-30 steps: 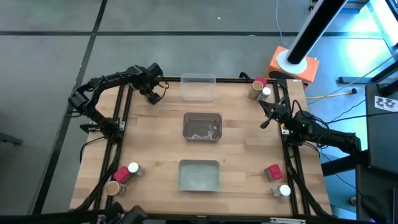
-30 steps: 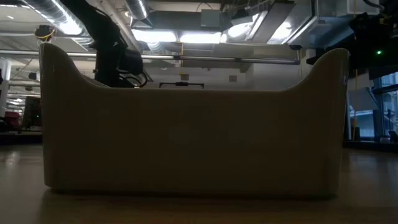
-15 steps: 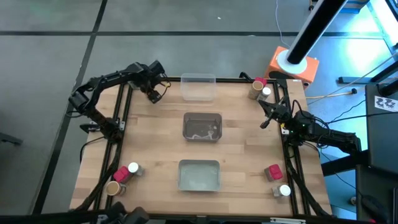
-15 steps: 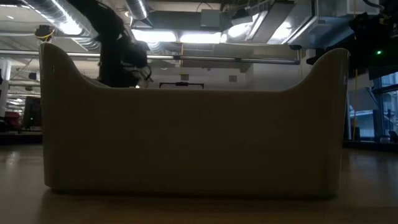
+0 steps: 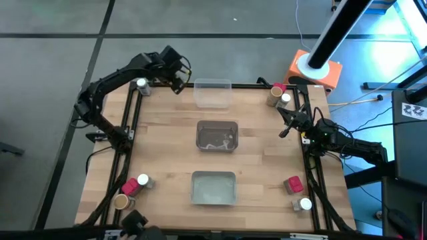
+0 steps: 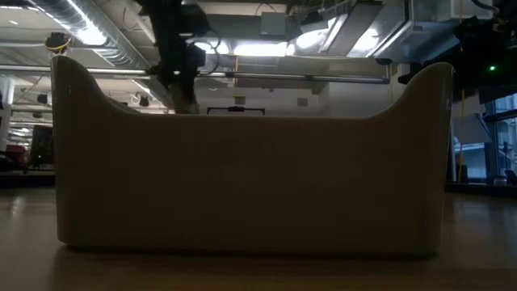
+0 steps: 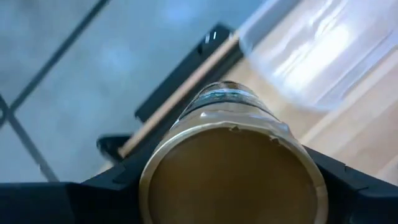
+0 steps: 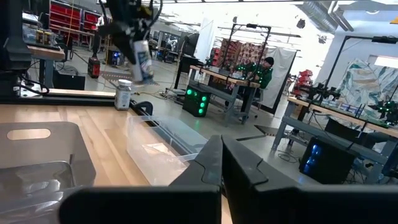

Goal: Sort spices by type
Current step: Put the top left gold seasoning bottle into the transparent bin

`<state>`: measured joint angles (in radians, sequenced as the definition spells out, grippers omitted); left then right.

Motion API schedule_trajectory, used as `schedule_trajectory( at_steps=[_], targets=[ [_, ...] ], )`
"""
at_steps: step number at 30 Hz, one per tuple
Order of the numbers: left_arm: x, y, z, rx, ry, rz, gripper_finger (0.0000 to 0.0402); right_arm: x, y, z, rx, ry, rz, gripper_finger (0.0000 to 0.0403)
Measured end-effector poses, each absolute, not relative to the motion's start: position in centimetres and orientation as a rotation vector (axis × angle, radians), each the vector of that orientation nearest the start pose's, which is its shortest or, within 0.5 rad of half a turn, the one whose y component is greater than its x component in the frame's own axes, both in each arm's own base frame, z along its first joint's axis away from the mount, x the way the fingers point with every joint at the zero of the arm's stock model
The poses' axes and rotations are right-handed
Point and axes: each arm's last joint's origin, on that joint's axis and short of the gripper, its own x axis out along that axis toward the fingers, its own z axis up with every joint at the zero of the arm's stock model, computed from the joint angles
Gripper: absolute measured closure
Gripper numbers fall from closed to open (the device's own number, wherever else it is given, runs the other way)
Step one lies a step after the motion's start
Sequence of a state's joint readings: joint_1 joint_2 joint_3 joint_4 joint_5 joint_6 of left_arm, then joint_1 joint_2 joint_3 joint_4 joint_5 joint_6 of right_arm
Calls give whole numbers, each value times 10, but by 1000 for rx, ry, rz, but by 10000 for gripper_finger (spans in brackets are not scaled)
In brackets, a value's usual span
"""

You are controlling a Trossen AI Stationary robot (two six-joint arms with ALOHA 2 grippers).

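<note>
Carry the load level over the table (image 5: 160, 147) to the clear tray (image 5: 213, 93) before releasing. The left gripper (image 5: 177, 72), raised at the far left corner, is clamped on a jar (image 7: 233, 168) seated between its fingers (image 7: 74, 200). The right gripper (image 5: 285, 128) waits closed, empty.

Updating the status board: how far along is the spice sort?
Done: nothing; no spice shows in the clear tray, middle grey tray or near grey tray. In hand: left gripper holds a tan-topped jar aloft by the clear tray. Left: white-lidded jar at far-left, spice clusters far-right, near-left, near-right. Right gripper waits, shut.
</note>
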<state>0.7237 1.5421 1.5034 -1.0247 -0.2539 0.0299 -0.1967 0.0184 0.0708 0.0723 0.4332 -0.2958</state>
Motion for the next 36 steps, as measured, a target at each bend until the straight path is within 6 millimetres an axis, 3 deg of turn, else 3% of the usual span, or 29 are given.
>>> schedule_trajectory(
  at_steps=[4, 11, 18, 22, 29, 36],
  targets=[
    [239, 208, 341, -206, 1045, 845, 127, 87, -30, 193, -270, -34, -643, 396],
    [279, 222, 330, -202, 1072, 782, 126, 87, -30, 193, -270, -38, -644, 396],
    [322, 245, 305, -196, 1113, 747, 126, 87, -30, 193, -270, -39, -644, 396],
    [339, 258, 281, -209, 1152, 696, 126, 87, -30, 193, -270, -38, -644, 396],
    [351, 273, 232, -225, 1270, 653, 125, 87, -30, 193, -270, -37, -643, 396],
    [354, 279, 212, -253, 1312, 651, 125, 87, -30, 193, -270, -37, -644, 396]
  ],
)
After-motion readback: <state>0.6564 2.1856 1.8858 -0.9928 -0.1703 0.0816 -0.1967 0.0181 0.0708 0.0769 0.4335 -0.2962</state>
